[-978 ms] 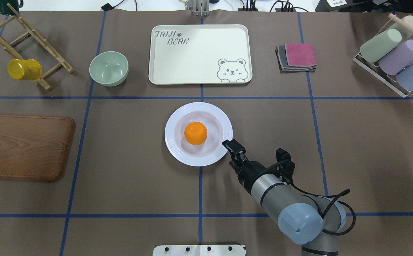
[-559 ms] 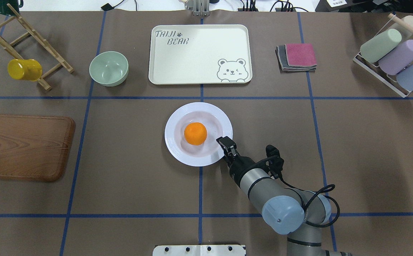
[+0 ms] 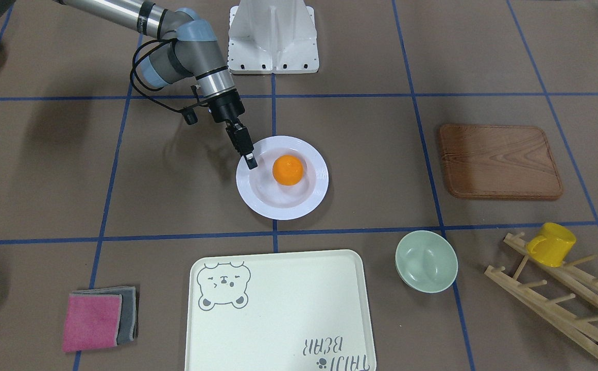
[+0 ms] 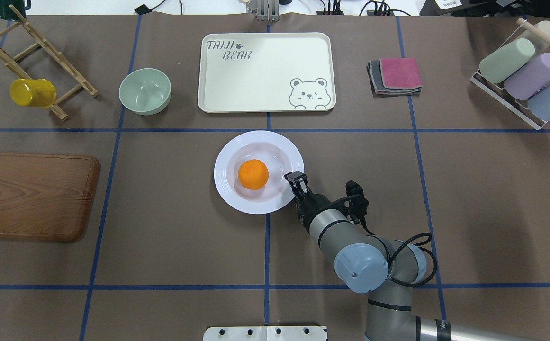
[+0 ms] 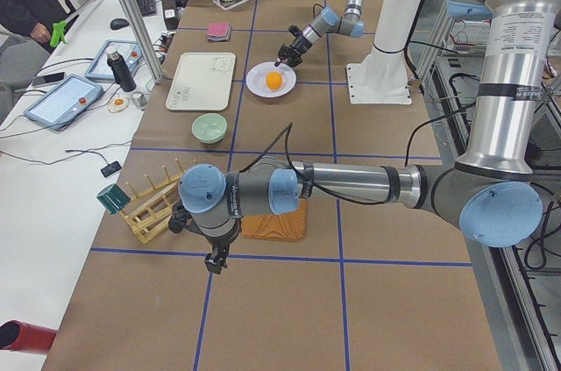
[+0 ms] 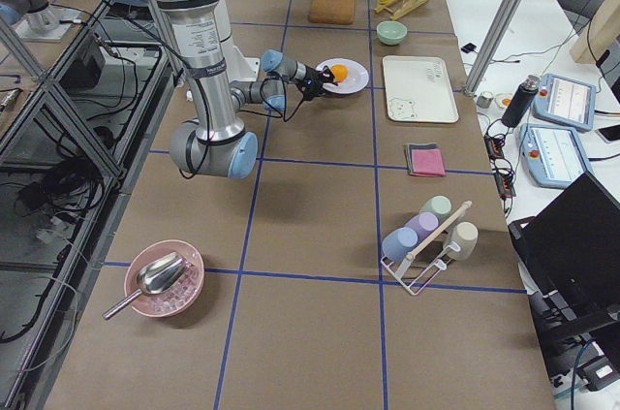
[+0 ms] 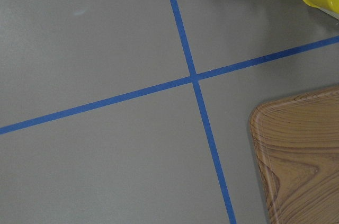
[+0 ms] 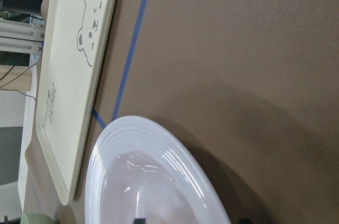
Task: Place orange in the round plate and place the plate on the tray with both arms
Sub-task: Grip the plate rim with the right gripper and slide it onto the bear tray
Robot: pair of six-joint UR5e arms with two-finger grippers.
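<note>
The orange [image 4: 253, 174] [image 3: 288, 170] lies in the sunken centre of the white round plate [image 4: 225, 154] [image 3: 319, 181] [image 8: 159, 150], mid-table. My right gripper [image 4: 294, 180] [image 3: 250, 162] is at the plate's rim on the robot-side right, closing on that rim. The cream tray [image 4: 265, 71] [image 3: 278, 309] [image 8: 69, 75] lies just beyond the plate with nothing on it. My left gripper [image 5: 213, 263] hangs high over the table by the wooden board; I cannot tell whether it is open or shut. Its wrist view shows only table, tape lines, the board's corner and parts of the yellow mug and rack.
A pale green bowl [image 4: 145, 91] stands left of the tray. The wooden board [image 4: 33, 196] lies at the left, with a yellow mug [image 4: 32, 92] on a wooden rack behind it. Folded cloths [image 4: 395, 76] and a cup rack [image 4: 523, 76] are at the right.
My right gripper has moved forward and left onto the plate's rim. The plate with the orange has shifted a little toward the tray and to the left.
</note>
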